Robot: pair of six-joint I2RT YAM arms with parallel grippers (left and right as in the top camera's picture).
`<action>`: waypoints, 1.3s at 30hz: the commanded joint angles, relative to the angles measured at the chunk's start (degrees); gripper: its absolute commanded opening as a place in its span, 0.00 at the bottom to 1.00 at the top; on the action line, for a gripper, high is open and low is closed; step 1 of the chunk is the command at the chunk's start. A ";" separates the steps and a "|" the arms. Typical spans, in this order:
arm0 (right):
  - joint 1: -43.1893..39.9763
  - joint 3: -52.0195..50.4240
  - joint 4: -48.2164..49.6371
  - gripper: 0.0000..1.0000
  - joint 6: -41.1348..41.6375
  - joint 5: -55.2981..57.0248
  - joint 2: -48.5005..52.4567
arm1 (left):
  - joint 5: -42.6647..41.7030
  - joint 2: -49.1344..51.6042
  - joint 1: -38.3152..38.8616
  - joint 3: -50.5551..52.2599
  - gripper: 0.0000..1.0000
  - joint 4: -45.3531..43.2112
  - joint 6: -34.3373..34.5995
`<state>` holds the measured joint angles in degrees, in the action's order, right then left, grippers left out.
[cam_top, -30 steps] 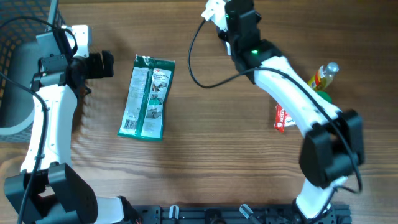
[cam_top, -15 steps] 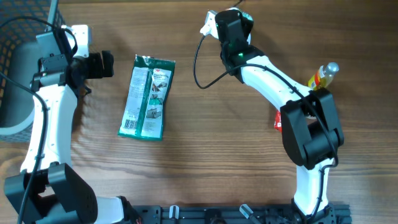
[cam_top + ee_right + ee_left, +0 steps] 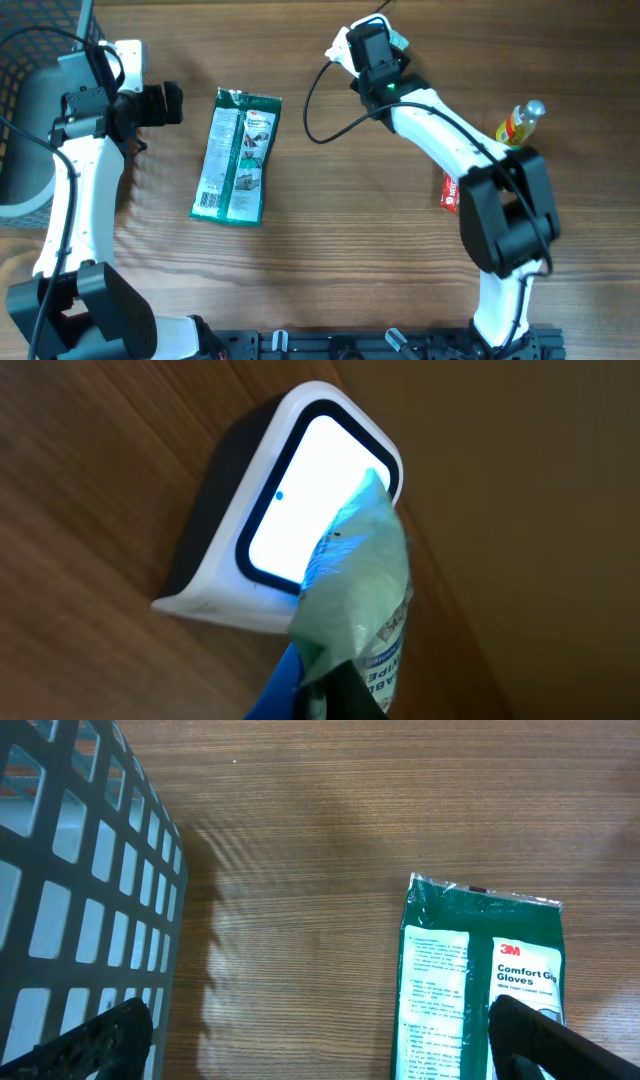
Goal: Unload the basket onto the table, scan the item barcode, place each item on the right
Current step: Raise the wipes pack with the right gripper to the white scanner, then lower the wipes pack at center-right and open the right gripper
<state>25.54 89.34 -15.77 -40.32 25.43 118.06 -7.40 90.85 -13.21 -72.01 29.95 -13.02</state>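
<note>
Here, your right gripper (image 3: 318, 695) is clamping the lower end of a pale green packet (image 3: 355, 580), holding it before the lit scanner (image 3: 290, 510), perhaps touching its window. Your left gripper (image 3: 168, 103) is hanging wide open beside the gloves pack (image 3: 237, 155).

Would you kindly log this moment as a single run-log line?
step: barcode scan | right gripper: shut on green packet, held at lit scanner window | left gripper: open, beside 3M gloves pack
</note>
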 commanded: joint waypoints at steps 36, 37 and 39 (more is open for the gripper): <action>1.62 -24.96 -17.59 0.20 76.54 -30.95 -14.93 | -0.70 -0.74 -0.15 -0.76 1.00 -0.11 -0.70; 1.68 -26.38 -16.24 0.20 76.91 -30.49 -14.78 | -0.70 -0.74 -0.15 -0.76 1.00 -0.11 -0.70; 1.60 -28.17 -16.15 0.19 78.23 -27.34 -14.43 | -0.68 -0.74 -0.15 -0.76 1.00 -0.11 -0.70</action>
<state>27.29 63.42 -32.05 33.54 -4.89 102.15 -7.42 90.85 -13.21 -72.01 29.98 -13.02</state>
